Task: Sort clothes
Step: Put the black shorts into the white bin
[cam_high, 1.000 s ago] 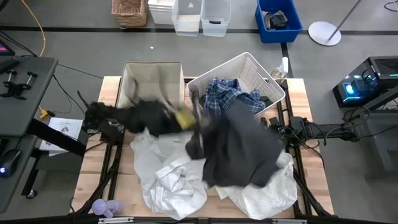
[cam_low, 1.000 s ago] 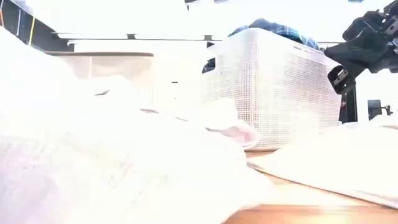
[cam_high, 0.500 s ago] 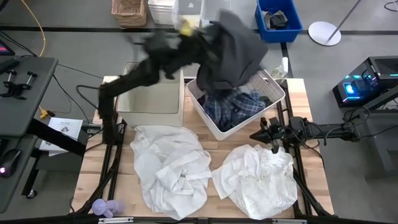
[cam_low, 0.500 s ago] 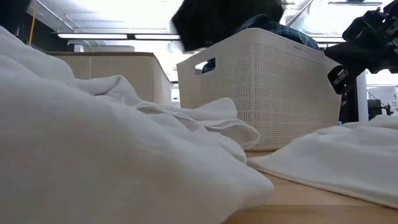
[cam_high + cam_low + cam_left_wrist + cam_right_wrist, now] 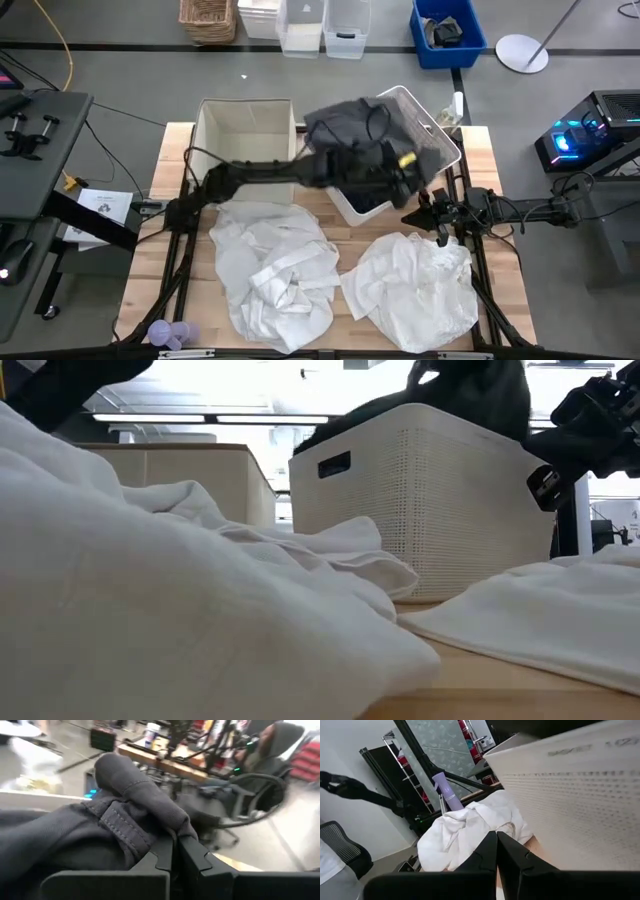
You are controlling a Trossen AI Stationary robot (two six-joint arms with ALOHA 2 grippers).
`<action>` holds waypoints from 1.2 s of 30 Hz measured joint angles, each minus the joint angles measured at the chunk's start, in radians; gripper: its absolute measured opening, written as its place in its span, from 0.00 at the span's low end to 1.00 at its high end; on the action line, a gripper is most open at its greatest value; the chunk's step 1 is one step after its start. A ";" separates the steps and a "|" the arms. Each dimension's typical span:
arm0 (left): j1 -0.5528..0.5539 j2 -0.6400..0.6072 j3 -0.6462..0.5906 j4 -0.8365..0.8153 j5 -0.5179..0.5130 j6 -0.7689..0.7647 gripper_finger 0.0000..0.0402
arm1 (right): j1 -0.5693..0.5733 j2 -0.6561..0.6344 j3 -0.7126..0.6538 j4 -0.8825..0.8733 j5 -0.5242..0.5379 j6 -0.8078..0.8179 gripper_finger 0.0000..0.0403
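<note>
Left gripper (image 5: 175,851) closed tight on a seamed fold of the dark grey garment (image 5: 365,125), over the white plastic basket (image 5: 435,135) at about 1 o'clock from table centre. The garment drapes across the basket mouth and hides nearly all its contents; the plaid shirt cannot be made out. From the low camera only a dark mound shows above the basket rim (image 5: 470,420).

Right gripper (image 5: 441,224) at 3 o'clock, just beside the basket's near corner, fingers pressed together, holding nothing. Its wrist camera looks past the basket wall (image 5: 580,810); raised lettering runs along the rim there but is too blurred to read.

White garments: two, both crumpled in heaps on the table. One (image 5: 275,265) at 7 o'clock, one (image 5: 415,285) at 5 o'clock, close together; I cannot tell whether they touch. The low camera has the first (image 5: 150,610) filling most of its foreground, blocking the table behind.

Beige fabric bin (image 5: 212,140) at 11 o'clock, beside the basket; what shows of its interior is bare, and the left arm crosses its near edge.
</note>
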 joint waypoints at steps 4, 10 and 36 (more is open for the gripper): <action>-0.020 0.038 0.003 0.023 0.039 -0.129 0.00 | 0.001 0.000 0.000 0.000 -0.005 0.002 0.00; 0.059 0.076 0.002 0.078 0.121 -0.315 0.00 | 0.000 0.000 0.000 0.000 -0.006 0.000 0.00; 0.125 0.056 0.020 0.203 0.296 -0.280 0.52 | 0.000 0.000 0.000 0.000 0.001 0.000 0.00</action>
